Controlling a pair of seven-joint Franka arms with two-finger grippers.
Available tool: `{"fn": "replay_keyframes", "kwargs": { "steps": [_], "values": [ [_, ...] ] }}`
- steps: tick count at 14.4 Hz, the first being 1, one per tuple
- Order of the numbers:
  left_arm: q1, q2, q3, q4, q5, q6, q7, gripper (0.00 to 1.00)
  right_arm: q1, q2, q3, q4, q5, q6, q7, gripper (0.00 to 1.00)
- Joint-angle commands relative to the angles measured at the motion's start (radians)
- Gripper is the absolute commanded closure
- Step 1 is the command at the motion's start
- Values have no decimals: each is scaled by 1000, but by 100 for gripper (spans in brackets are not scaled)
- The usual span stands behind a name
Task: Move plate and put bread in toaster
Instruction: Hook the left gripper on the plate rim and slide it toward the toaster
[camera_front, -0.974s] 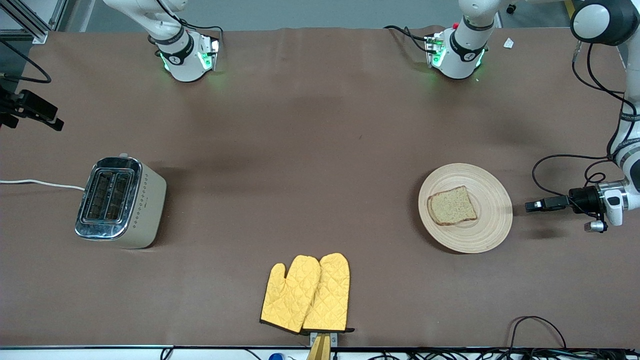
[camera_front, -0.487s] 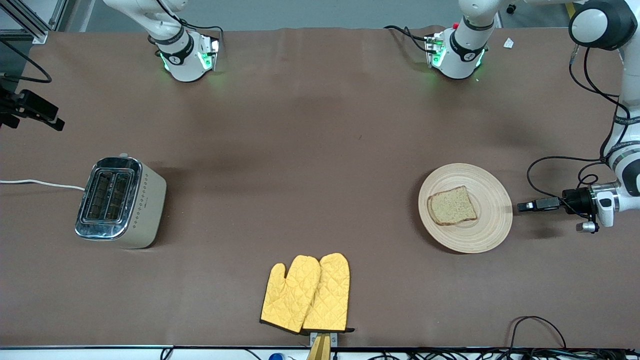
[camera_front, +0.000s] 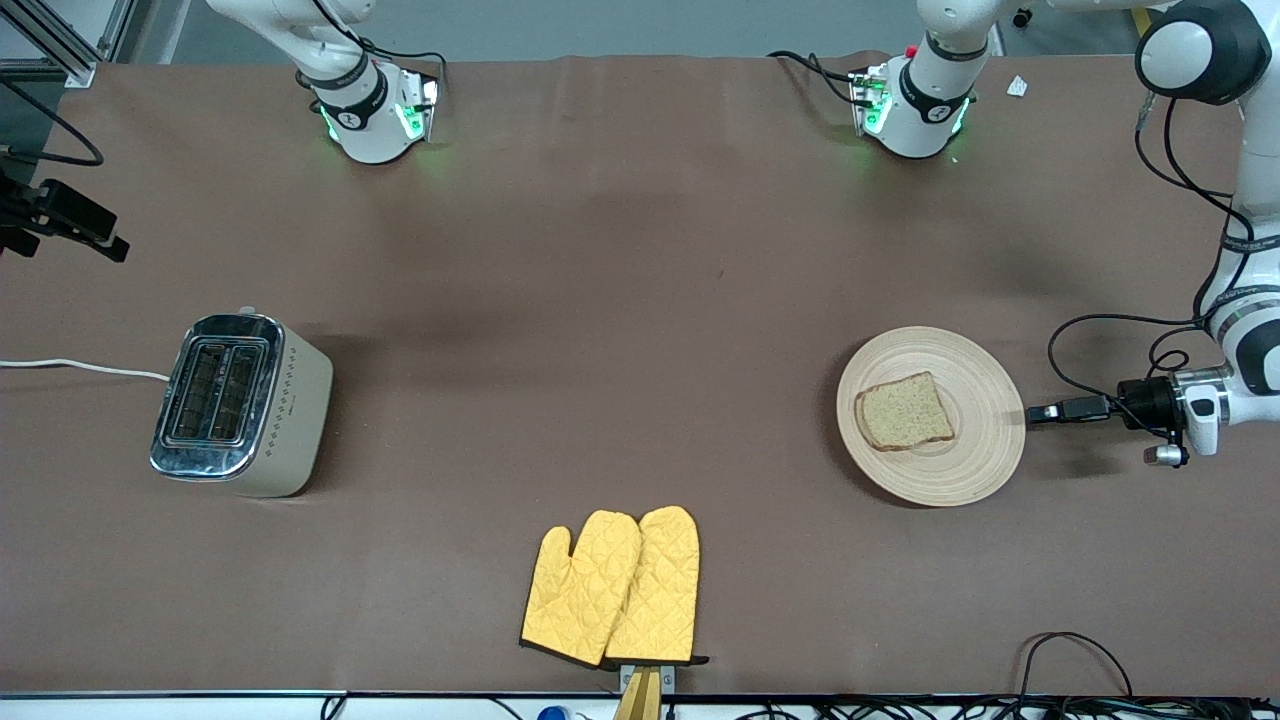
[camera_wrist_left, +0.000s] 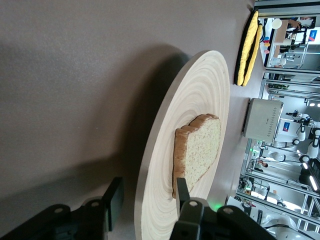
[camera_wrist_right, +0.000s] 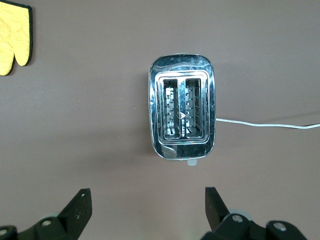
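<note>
Lay on the brown tabletop (camera_front: 640, 300): plate (camera_front: 985, 440) toward the left arm's end, toaster (camera_front: 243, 404) toward the right arm's end, slots running toward the front camera, yellow mitts (camera_front: 612, 587) between them and nearer that camera, well apart from both. Rested on the plate, pointed corner aimed away from that camera: bread (camera_front: 904, 412). Had crept in since a second ago: left claw (camera_wrist_left: 145, 202), spread astride the plate's rim; hung high over the toaster, fingers spread: right claw (camera_wrist_right: 147, 207).

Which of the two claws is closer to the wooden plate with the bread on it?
The left. The left gripper, open, straddles the plate rim; the right gripper, also open, hovers over the toaster.
</note>
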Motion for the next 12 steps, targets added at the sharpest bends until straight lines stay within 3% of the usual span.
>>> {"fn": "replay_keyframes", "kwargs": {
  "steps": [1,6,12],
  "values": [
    [-3,20,-4,21,-14,-5,10,52,-5,-5,3,-6,12,5,0,0],
    [-16,38,-4,21,-16,3,11,67,-2,-5,4,-4,12,8,0,0],
    [-31,42,-4,21,-11,1,51,99,-4,-3,4,-4,12,10,0,0]
  ]
}}
